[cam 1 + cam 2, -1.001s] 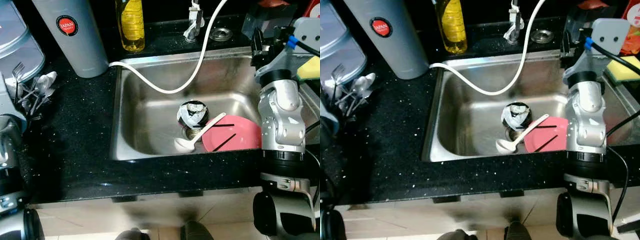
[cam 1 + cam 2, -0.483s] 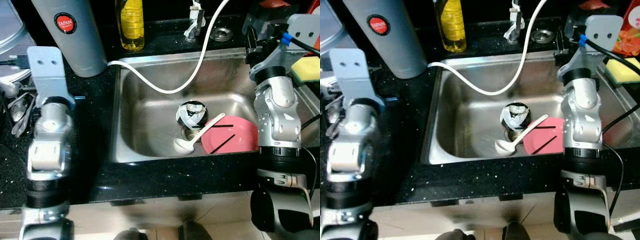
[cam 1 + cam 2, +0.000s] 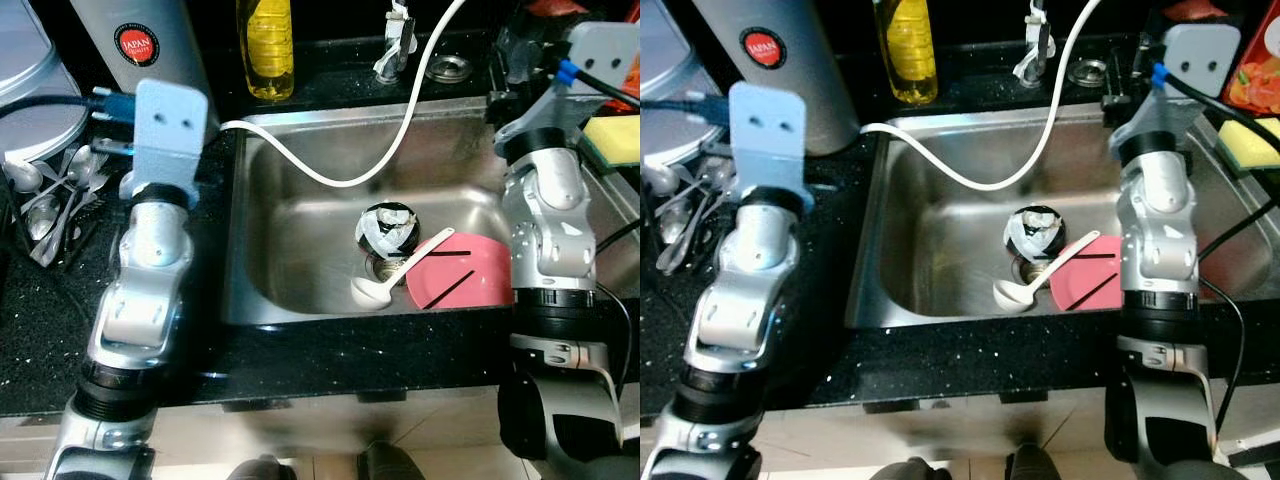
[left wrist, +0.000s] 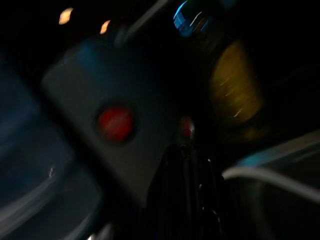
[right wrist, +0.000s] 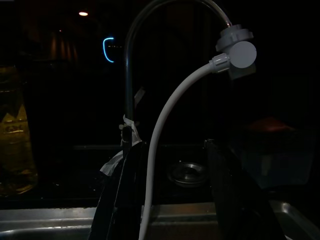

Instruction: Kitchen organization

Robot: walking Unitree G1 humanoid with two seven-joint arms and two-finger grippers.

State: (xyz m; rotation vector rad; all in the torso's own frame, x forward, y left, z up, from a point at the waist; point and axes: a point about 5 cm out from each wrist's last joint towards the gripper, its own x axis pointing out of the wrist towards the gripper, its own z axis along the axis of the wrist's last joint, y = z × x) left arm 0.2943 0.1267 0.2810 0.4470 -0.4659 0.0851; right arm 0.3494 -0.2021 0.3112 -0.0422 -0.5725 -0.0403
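A steel sink holds a black-and-white bowl, a white ladle and a pink plate with black chopsticks lying on it. My left arm is raised over the counter left of the sink. Its gripper points at the grey jug with a red label, and the left wrist view is dark and blurred. My right gripper is open with nothing between its fingers, above the sink's back right corner, facing the faucet and its white hose.
A yellow bottle stands behind the sink. Loose cutlery lies on the black counter at far left beside a clear container. A yellow sponge sits right of the sink. A small strainer lies by the faucet.
My left arm has risen from low at the left edge to over the counter beside the sink, toward the grey jug. The right arm has shifted only slightly.
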